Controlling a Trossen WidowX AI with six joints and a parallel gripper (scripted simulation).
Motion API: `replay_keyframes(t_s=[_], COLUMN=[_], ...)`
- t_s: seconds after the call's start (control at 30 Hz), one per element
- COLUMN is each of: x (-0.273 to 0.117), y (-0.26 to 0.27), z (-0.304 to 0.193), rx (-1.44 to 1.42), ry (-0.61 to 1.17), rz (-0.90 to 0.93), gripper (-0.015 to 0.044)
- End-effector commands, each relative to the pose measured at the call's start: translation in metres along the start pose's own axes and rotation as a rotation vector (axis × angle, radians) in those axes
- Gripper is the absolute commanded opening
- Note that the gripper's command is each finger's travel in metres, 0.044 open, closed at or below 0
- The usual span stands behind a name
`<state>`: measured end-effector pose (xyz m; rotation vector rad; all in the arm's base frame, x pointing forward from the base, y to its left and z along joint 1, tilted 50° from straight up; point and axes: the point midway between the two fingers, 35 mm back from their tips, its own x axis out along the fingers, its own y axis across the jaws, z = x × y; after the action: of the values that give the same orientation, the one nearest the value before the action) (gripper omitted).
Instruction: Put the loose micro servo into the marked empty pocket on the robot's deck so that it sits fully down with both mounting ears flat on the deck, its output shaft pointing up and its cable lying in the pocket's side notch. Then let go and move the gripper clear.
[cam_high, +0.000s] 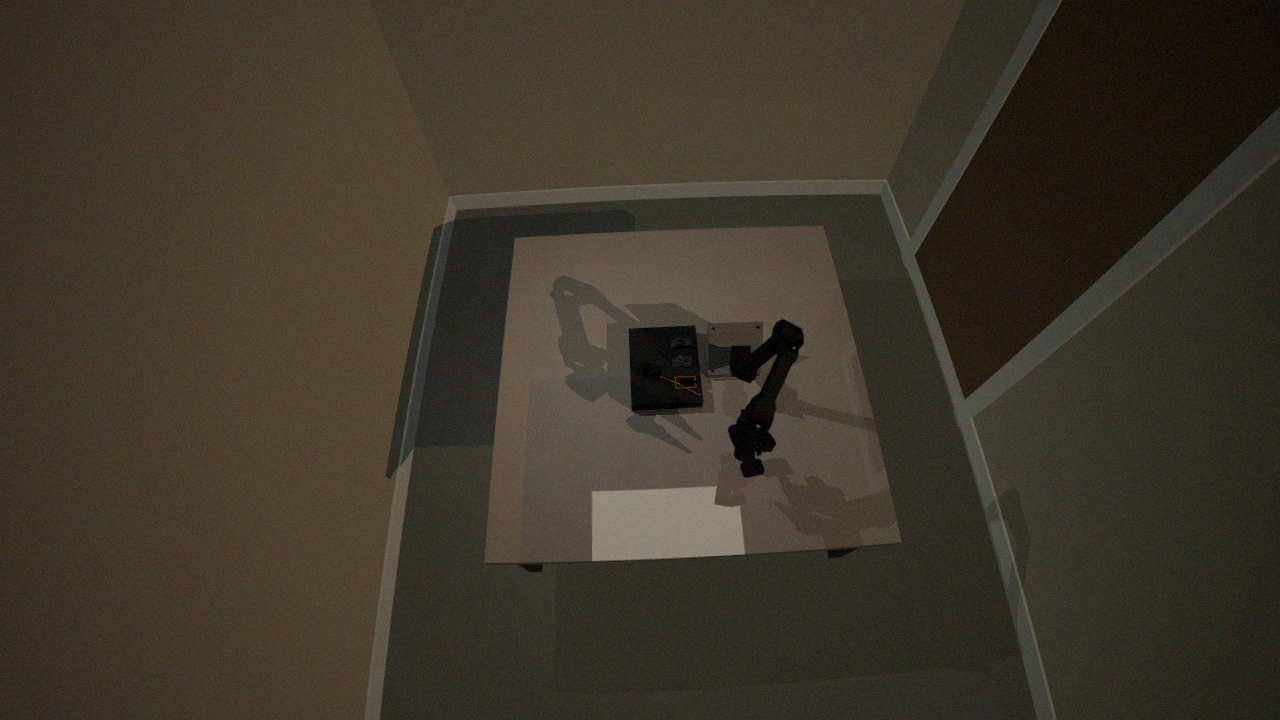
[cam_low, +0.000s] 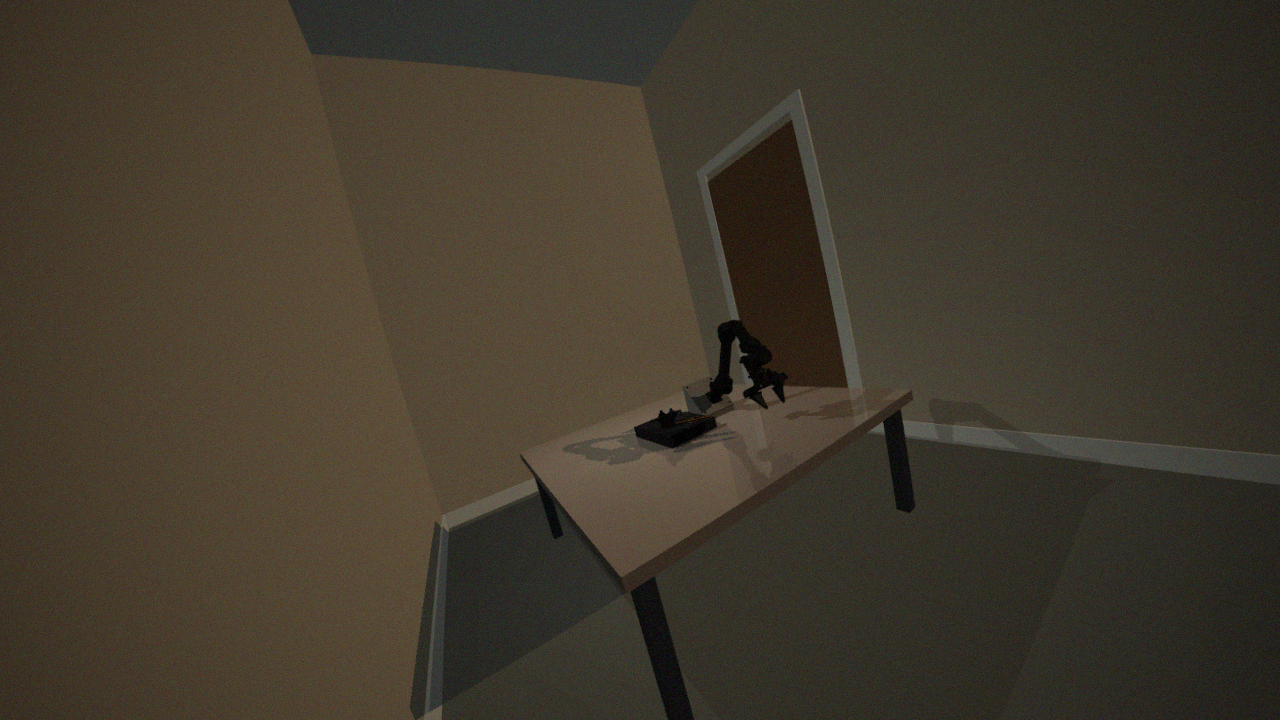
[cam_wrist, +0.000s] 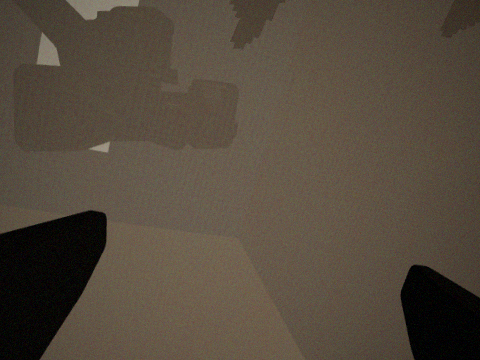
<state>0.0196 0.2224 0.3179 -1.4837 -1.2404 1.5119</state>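
The robot's deck (cam_high: 646, 396) (cam_low: 671, 437) is a dark box on the table. An orange outline (cam_high: 685, 387) marks the pocket on its right part. A thin orange line, perhaps the servo's cable, runs slantwise across the outline. A dark lump (cam_high: 651, 368) (cam_low: 668, 417) stands on the deck near that line's left end; I cannot tell whether it is the loose servo. The inside of the pocket is too dark to read. My gripper (cam_low: 774, 402) (cam_wrist: 256, 255) is wide open and empty, above the table and well away from the deck.
Two greyish parts, one at the back (cam_high: 681, 342) and one nearer (cam_high: 682, 360), sit on the deck behind the outline. A pale plate (cam_high: 720, 329) lies at the arm's base, beside the deck. A bright patch and arm shadows fall on the tabletop (cam_high: 554, 447) (cam_low: 626, 510).
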Motion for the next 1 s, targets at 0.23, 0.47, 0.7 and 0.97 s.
replay_keyframes(t_s=[0.23, 0.47, 0.7, 0.97], x=[0.006, 0.012, 0.013, 0.011], y=[0.011, 0.026, 0.042, 0.063], z=[-0.019, -0.045, -0.071, -0.099], rx=[0.138, 0.325, 0.513, 0.741], ry=[0.042, 0.103, 0.169, 0.249], rz=[0.064, 0.136, 0.195, 0.251], gripper=[0.0440, 0.0440, 0.0440, 0.0440])
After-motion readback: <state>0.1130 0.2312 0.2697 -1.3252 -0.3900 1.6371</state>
